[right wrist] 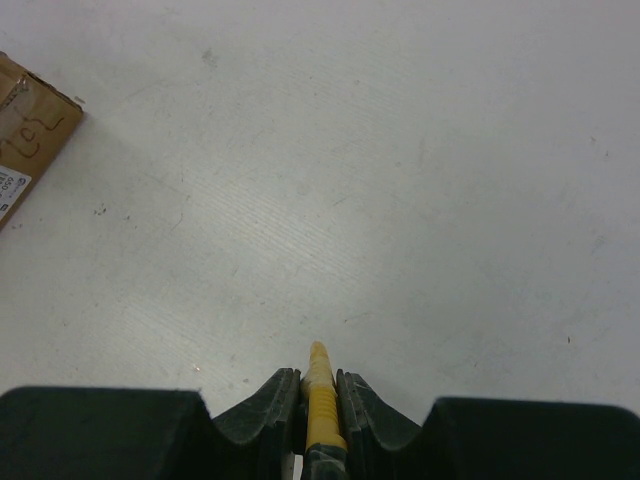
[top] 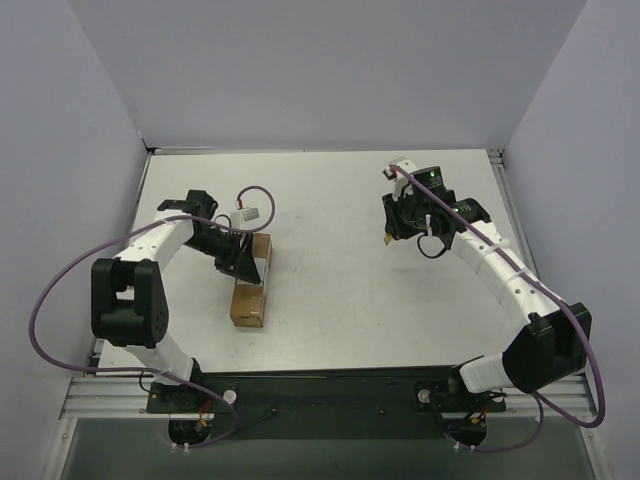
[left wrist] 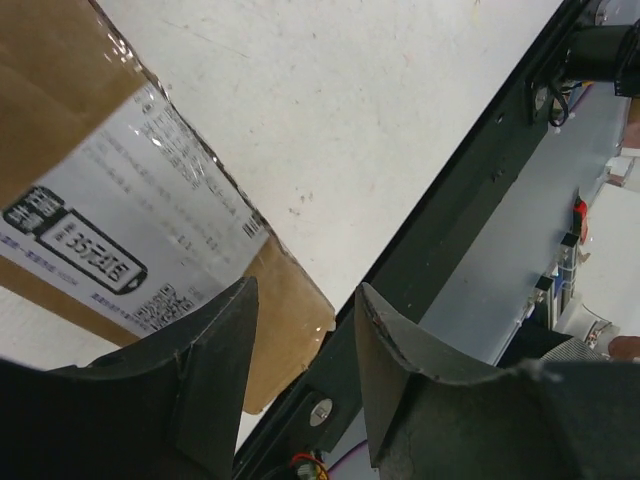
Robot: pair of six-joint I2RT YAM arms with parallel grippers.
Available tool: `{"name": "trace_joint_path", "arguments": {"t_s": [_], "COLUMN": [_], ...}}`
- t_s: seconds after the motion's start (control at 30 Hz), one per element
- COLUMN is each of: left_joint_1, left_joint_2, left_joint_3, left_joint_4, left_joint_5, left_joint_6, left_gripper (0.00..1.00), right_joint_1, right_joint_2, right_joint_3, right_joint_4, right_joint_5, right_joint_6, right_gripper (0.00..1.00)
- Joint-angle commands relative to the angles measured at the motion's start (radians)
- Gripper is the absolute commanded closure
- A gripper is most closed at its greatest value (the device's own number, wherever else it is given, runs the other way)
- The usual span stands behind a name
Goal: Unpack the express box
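one express box (top: 248,305) on white table (top: 340,290), grey walls (top: 320,70) around.

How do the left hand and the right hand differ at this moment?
The left hand is open and empty; the right hand is shut on a yellow tool. The left hand is at the express box; the right hand is apart from it, over the table. Both are black.

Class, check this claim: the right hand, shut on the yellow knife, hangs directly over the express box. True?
No. The right hand is shut on the yellow knife but over the table itself; the express box lies off to one side, as the right wrist view shows.
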Motion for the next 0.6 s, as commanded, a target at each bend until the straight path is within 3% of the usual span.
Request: {"name": "trace_joint_path", "arguments": {"t_s": [0.0, 0.13, 0.17, 0.27, 0.4, 0.57], "left_joint_1": [0.016, 0.137, 0.216, 0.278, 0.268, 0.202], "left_joint_2": [-0.071, -0.114, -0.127, -0.114, -0.138, -0.232], "left_joint_3": [0.020, 0.127, 0.141, 0.179, 0.056, -0.171], "left_joint_4": [-0.059, -0.199, -0.212, -0.284, -0.216, 0.008], "left_joint_5": [-0.054, -0.052, -0.038, -0.131, -0.260, -0.300], "left_joint_6": [0.039, 0.234, 0.278, 0.435, 0.608, 0.668], "left_gripper": [0.47, 0.55, 0.71, 1.00, 1.00, 1.00], "right_joint_1": [0.007, 0.007, 0.007, 0.007, 0.007, 0.014], "right_joint_2": [0.000, -0.012, -0.015, -0.026, -0.027, -0.012], "right_joint_3": [0.036, 0.028, 0.025, 0.010, 0.007, 0.025], "right_joint_4": [0.009, 0.007, 0.006, 0.004, 0.013, 0.030], "right_joint_5": [-0.002, 0.006, 0.007, 0.009, 0.012, 0.055], "right_joint_6": [-0.001, -0.007, -0.008, -0.010, -0.008, -0.007], "right_gripper": [1.00, 1.00, 1.00, 1.00, 1.00, 1.00]}}
